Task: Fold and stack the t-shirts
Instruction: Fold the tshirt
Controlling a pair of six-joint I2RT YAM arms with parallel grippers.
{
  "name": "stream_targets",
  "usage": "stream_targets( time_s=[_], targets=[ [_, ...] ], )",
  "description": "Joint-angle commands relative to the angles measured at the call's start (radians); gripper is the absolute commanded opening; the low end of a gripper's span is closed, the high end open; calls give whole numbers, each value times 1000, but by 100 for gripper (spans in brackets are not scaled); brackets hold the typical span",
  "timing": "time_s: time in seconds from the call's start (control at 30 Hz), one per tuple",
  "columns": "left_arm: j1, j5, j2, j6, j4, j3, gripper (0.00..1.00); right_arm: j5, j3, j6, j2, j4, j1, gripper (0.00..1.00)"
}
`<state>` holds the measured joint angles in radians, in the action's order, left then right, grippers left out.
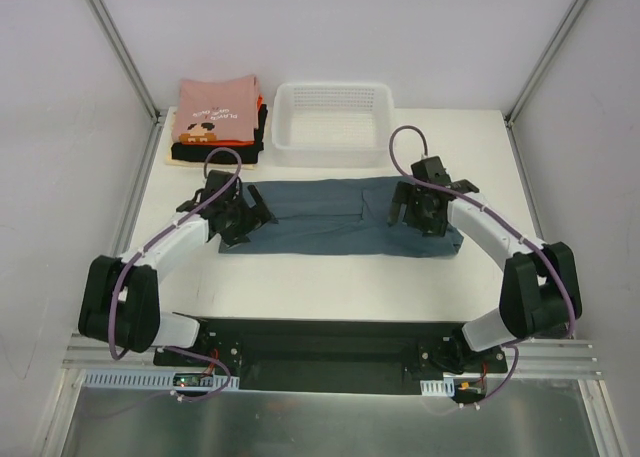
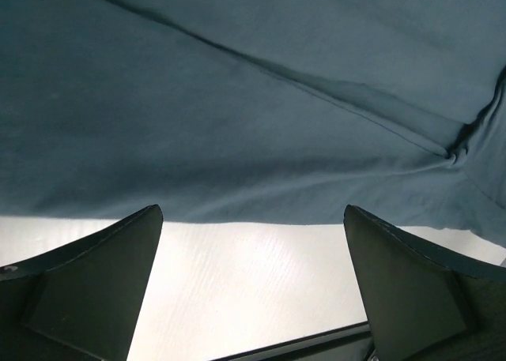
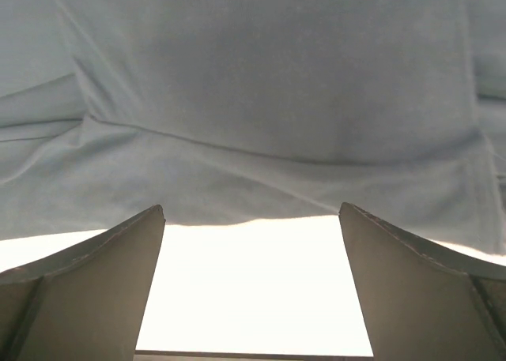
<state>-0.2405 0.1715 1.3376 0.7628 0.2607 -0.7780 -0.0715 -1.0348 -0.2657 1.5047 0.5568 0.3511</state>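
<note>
Blue tee (image 1: 330, 217) lies as a long strip mid-table, stack (image 1: 215, 122) and basket (image 1: 333, 125) close behind. Left gripper (image 2: 253, 211) and right gripper (image 3: 251, 212) gape wide at its ends, nothing pinched, near hem just past the fingertips, white table (image 1: 330, 282) in front.

The pink t-shirt (image 1: 218, 102) bears print too small to read.

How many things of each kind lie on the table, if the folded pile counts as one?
Blue-grey t-shirt, part-folded: 1
Pile of folded t-shirts: 1
White mesh basket: 1
Total: 3
</note>
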Motion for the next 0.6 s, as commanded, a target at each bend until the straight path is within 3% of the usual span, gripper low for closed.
stream_targets(
  time_s=[0.0, 0.3, 0.57],
  targets=[
    [-19, 33, 104, -33, -57, -84, 100, -18, 39, -24, -69, 63, -20, 97],
    [-19, 34, 244, -39, -58, -139, 99, 55, 30, -26, 46, 20, -107, 97],
    [-19, 60, 190, -7, -57, -11, 99, 44, -213, 43, 330, 52, -207, 97]
  ],
)
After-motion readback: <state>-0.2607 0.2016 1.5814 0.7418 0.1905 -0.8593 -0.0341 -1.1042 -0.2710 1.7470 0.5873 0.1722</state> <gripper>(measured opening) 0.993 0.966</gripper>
